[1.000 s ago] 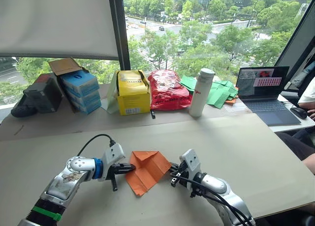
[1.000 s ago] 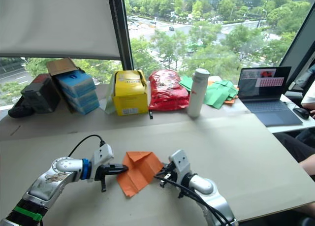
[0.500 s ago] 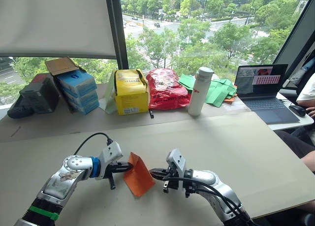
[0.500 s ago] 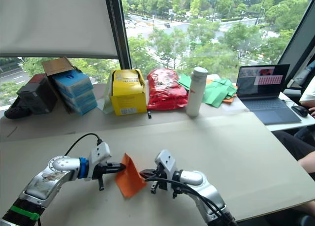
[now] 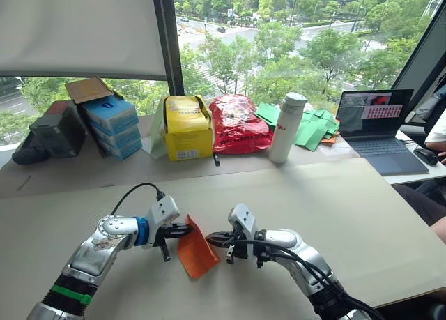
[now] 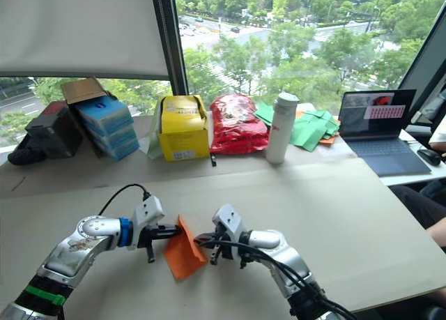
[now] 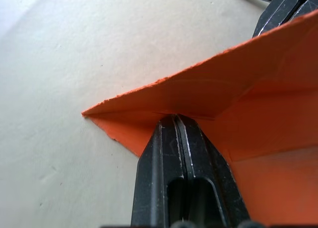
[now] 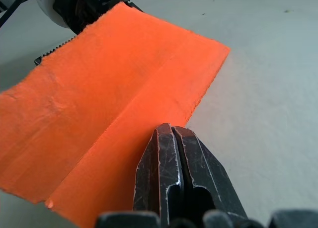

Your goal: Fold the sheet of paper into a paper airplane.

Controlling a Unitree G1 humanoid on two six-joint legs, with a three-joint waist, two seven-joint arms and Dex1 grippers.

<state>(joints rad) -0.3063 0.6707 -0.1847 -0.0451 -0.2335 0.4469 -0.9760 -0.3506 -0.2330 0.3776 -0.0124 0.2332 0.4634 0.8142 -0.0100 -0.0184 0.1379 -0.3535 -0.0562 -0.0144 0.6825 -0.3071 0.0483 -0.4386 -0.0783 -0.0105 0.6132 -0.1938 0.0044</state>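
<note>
The sheet of paper (image 5: 196, 250) is bright orange and folded into a narrow doubled wedge. It stands tilted on the beige table (image 5: 334, 201), between my two grippers. My left gripper (image 5: 187, 229) is shut on the sheet's upper left corner; in the left wrist view its fingertips (image 7: 174, 126) pinch the fold of the orange sheet (image 7: 248, 104). My right gripper (image 5: 211, 239) comes in from the right, shut on the sheet's right edge. The right wrist view shows its closed fingertips (image 8: 171, 133) at the edge of the creased sheet (image 8: 114, 89).
Along the far table edge stand blue boxes (image 5: 111, 125), a yellow box (image 5: 187, 130), a red plastic bag (image 5: 239, 123), a white bottle (image 5: 283, 127), green paper sheets (image 5: 310, 128) and a laptop (image 5: 376, 128). A person (image 5: 437, 135) sits at the far right.
My right gripper has swung left, carrying the sheet's right half over onto the left half. The sheet went from lying open to a narrow upright fold. The left gripper kept its hold.
</note>
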